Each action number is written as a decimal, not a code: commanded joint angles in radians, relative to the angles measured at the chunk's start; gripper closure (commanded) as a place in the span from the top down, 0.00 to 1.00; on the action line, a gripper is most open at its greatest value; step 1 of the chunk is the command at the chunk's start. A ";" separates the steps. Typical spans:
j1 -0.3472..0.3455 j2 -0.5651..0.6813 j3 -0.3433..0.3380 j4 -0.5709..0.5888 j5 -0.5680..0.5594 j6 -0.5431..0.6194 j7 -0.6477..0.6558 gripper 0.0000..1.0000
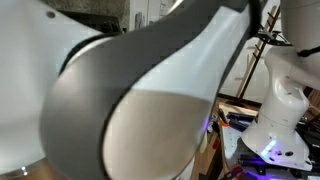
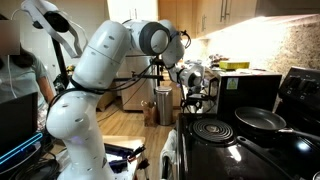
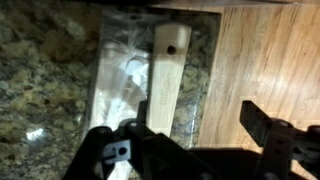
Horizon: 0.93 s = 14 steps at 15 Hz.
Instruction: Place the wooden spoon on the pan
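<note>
The wooden spoon (image 3: 165, 80) shows only in the wrist view, as a light-tan handle with a hole near its end. It lies on a clear plastic sheet over the granite counter. My gripper (image 3: 200, 128) is open above it. The left finger is right beside the handle and the right finger is over a wooden surface. The spoon's head is hidden under the gripper. In an exterior view the gripper (image 2: 195, 76) hangs over the counter beside the stove. The dark round pan (image 2: 258, 120) sits on the stove with its metal handle pointing to the front right.
A black spiral coil burner (image 2: 213, 128) lies to the left of the pan. A black appliance (image 2: 245, 88) stands on the counter behind the stove. A bin (image 2: 163, 106) stands on the floor. The arm's own body (image 1: 150, 100) blocks most of an exterior view.
</note>
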 commanded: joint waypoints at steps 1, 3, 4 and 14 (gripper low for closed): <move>0.007 0.028 0.003 0.020 -0.049 0.000 0.039 1.00; 0.010 0.033 0.002 0.022 -0.060 0.003 0.040 1.00; 0.011 0.036 0.001 0.024 -0.066 -0.001 0.040 1.00; 0.014 0.039 -0.005 0.039 -0.106 -0.003 0.057 0.34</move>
